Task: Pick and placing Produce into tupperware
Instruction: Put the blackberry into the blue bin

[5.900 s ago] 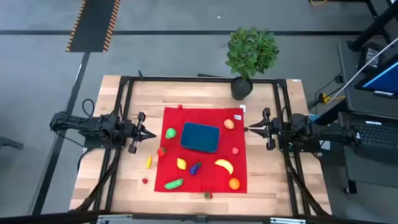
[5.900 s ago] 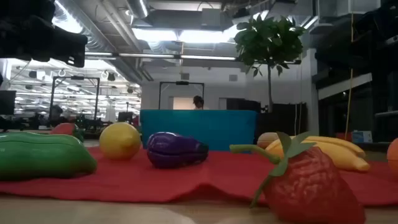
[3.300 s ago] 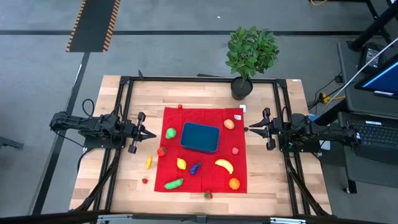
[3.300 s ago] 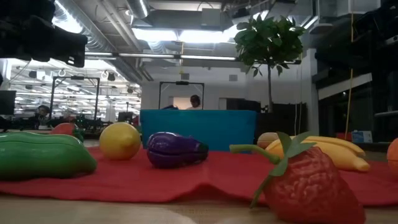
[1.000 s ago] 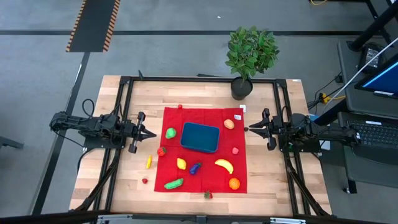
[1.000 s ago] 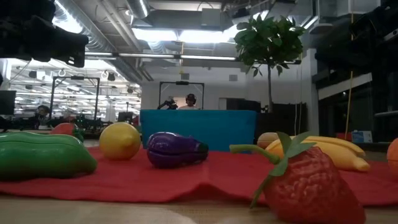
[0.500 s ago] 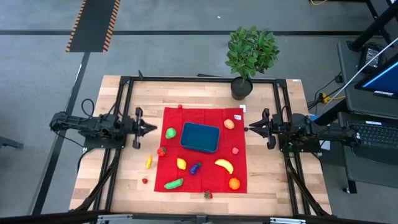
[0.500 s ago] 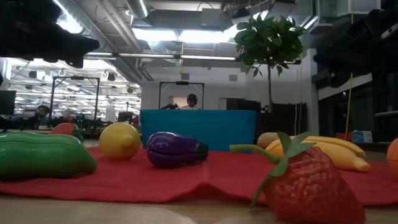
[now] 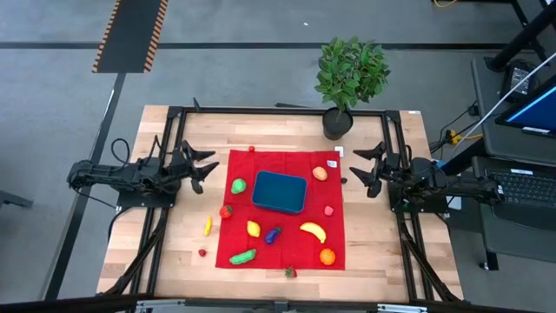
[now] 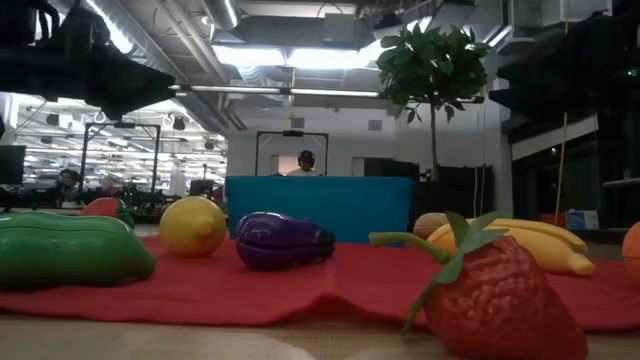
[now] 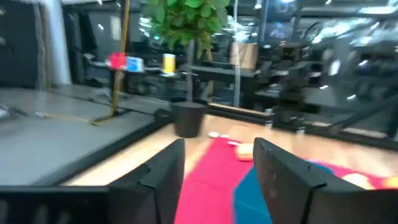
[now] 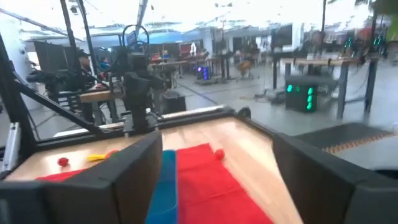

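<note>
Two hands stand off either short end of the tupperware [image 9: 280,191], which sits empty at the middle of the red cloth [image 9: 295,252] on the bench [image 9: 174,252]. Left hand [image 9: 202,168] and right hand [image 9: 361,165] both show fingers spread apart, holding nothing. Produce lies scattered around the tupperware. Nearest the left hand is the green fruit [image 9: 238,185], just beside the tupperware's left end; nearest the right hand is the small dark item, just off the cloth's right edge. Judged first picks accordingly.
</note>
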Controlling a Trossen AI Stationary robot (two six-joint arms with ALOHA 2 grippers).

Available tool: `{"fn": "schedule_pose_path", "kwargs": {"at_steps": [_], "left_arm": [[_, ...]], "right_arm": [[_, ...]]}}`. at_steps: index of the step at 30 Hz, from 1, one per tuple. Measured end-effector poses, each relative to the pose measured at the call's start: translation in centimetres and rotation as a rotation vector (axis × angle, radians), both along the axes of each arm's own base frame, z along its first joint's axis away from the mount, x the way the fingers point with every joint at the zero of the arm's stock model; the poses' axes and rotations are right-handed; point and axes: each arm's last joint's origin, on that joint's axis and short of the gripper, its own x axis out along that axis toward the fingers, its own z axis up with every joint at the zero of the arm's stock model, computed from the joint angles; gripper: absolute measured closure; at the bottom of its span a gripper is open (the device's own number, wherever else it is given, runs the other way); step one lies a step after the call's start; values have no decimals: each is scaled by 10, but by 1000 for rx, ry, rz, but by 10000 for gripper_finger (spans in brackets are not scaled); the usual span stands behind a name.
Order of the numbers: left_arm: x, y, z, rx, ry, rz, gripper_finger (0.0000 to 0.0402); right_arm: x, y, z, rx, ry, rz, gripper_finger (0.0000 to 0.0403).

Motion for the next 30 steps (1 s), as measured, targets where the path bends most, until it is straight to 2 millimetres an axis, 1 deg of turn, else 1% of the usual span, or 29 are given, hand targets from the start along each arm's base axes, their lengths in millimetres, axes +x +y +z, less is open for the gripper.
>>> {"fn": "schedule_pose_path", "kwargs": {"at_steps": [4, 6, 9, 14, 16, 19, 23, 25, 27, 30], "left_arm": [[0, 1, 0, 153, 71, 25, 204], [0, 2, 0, 181, 88, 51, 205], [-1, 3, 0, 158, 81, 80, 209], [-1, 3, 0, 145, 75, 80, 208], [-1, 2, 0, 111, 58, 76, 209], [0, 2, 0, 88, 44, 41, 214], [0, 0, 1, 89, 41, -4, 225], [-1, 0, 5, 76, 28, -5, 230], [-2, 1, 11, 59, 10, -6, 234], [-2, 0, 16, 63, 18, -7, 239]], "right_arm": [[0, 0, 1, -35, 5, -5, 68], [0, 0, 1, -35, 5, -7, 67], [0, 0, 0, -28, 4, -12, 69], [0, 0, 1, -29, -3, -16, 71], [0, 0, 1, -18, -2, -14, 71], [0, 0, 1, 20, -18, -15, 71], [0, -1, 2, 1, -20, -19, 71], [-1, -1, 2, -8, -17, -21, 72], [-2, 0, 7, -8, -16, -20, 72], [-5, 0, 20, -30, -28, -23, 72]]}}
